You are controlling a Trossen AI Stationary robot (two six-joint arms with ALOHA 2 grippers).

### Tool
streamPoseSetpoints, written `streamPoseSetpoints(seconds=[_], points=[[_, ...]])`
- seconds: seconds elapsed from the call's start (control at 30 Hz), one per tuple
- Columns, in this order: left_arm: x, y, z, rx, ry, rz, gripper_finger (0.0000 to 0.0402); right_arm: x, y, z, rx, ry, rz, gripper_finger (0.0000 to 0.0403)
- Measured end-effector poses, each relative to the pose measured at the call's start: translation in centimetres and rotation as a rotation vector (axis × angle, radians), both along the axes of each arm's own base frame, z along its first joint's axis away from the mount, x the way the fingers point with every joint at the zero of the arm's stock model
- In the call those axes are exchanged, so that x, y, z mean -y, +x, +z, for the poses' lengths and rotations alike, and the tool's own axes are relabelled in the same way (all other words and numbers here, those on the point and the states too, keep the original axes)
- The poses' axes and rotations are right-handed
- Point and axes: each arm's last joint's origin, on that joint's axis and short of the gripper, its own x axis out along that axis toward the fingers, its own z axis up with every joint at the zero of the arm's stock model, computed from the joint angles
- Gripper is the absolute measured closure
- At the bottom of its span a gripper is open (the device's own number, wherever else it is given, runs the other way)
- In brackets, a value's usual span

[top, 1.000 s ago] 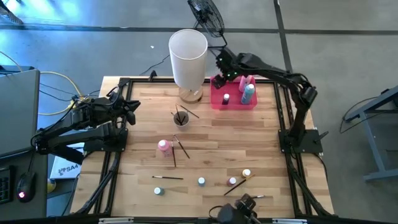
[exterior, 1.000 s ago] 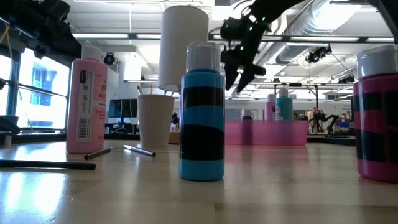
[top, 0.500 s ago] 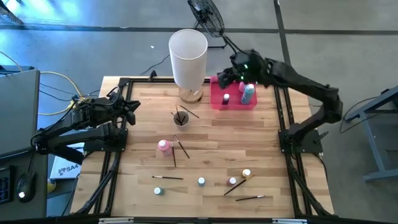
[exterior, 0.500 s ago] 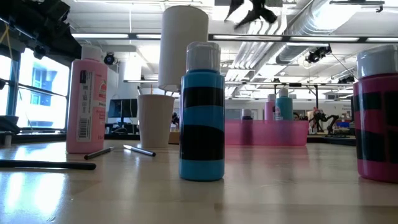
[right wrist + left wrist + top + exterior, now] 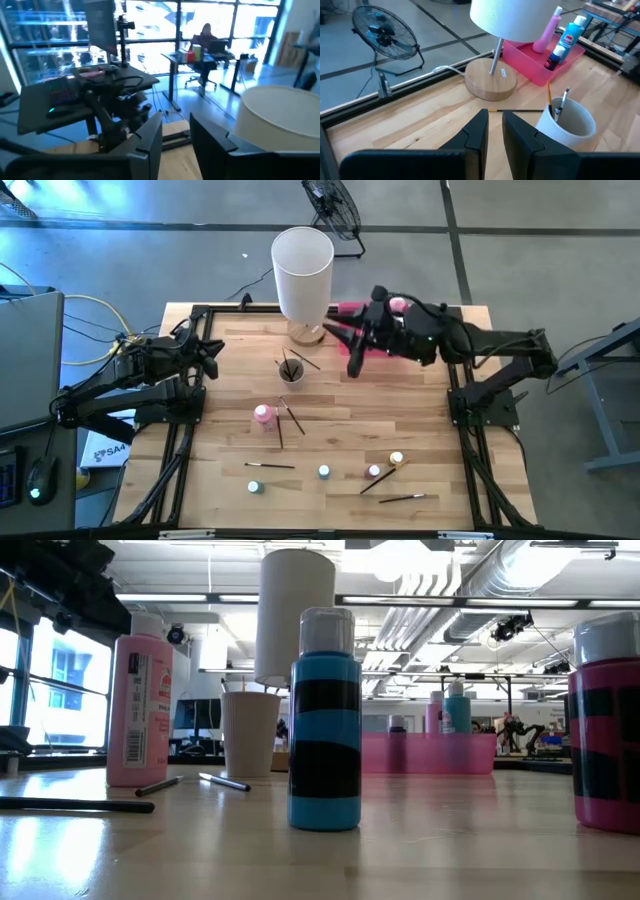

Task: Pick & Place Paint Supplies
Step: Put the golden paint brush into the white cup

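Note:
My right gripper hangs high over the table beside the pink tray, pointing level toward the table's left. It is open, with nothing between its fingers. The tray holds a pink bottle, a teal bottle and a tiny dark one. A pink bottle, tiny bottles and brushes are spread over the table. My left gripper waits at the left edge, its fingers a narrow gap apart and empty.
A lamp with a tall white shade stands on a round wooden base at the far edge. A white cup holding brushes stands near it. More brushes and a tiny bottle lie toward the near edge.
My right gripper has risen from just above the pink tray, out of the low view. It has tipped from pointing down to level. It has swung from the tray's far side toward the table's middle. The bottles in the tray stand as before.

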Motion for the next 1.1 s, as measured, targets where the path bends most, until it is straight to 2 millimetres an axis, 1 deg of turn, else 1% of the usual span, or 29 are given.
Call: streamPoseSetpoints(seconds=[0.13, 0.27, 0.53, 0.7, 0.87, 1.1], points=[[-0.1, 0.0, 0.2, 0.015, 0.013, 0.021, 0.0348, -0.9, -0.1, -0.2, -0.018, -0.004, 0.03, 0.0323], [-0.1, 0.1, 0.3, 0.033, 0.02, 0.022, 0.0348, -1.6, -0.2, -0.7, -0.05, 0.063, 0.048, 0.0327], [-0.1, 0.1, 0.3, 0.031, 0.021, 0.022, 0.0348, -3.4, -0.7, -2.3, -0.125, 0.359, 0.047, 0.0332], [-0.1, 0.1, 0.3, 0.03, 0.023, 0.02, 0.0348, -4.9, -1.6, -3.6, -0.178, 0.507, -0.064, 0.0343], [-0.1, 0.1, 0.3, 0.031, 0.019, 0.01, 0.0348, -6.4, -2.5, -4.4, -0.226, 0.515, -0.133, 0.0353], [0.0, 0.1, 0.3, 0.035, 0.009, -0.019, 0.0348, -7.2, -2.7, -4.5, -0.253, 0.514, -0.083, 0.0356]])
